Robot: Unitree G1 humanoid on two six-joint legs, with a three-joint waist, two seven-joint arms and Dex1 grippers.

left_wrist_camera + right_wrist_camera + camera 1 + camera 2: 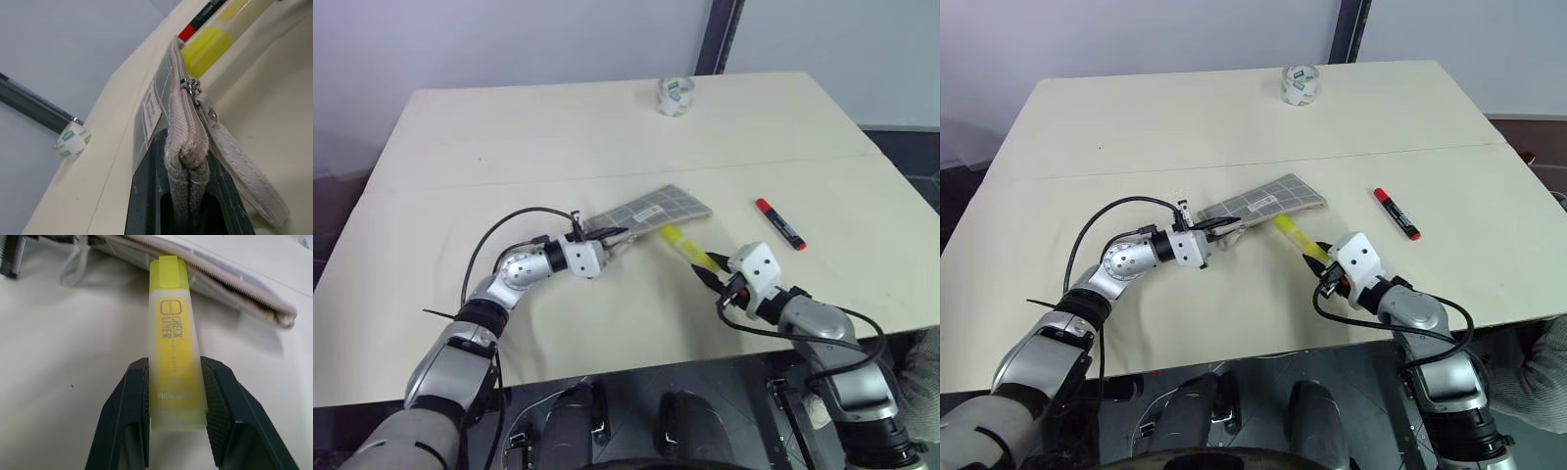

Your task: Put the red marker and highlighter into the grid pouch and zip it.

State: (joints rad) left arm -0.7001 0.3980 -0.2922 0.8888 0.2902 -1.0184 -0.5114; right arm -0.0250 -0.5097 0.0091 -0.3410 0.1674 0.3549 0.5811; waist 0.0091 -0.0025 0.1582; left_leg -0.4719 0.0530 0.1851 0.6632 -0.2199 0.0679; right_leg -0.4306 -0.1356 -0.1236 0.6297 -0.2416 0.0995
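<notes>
The grid pouch (651,210) is held up over the table's middle, grey with white grid lines. My left gripper (607,235) is shut on its near-left end, beside the zipper pull (205,105). My right gripper (713,269) is shut on the highlighter (687,247), a translucent yellow pen that slants up towards the pouch. In the right wrist view the highlighter's (173,347) far end reaches the pouch's (234,289) zipper edge, where a dark gap shows; whether it is inside I cannot tell. The red marker (780,223) lies alone on the table to the right of the pouch.
A roll of clear tape (675,96) stands near the table's far edge. A seam (509,178) runs across the tabletop behind the pouch. A white wrist strap (254,181) loops off the pouch's zipper end.
</notes>
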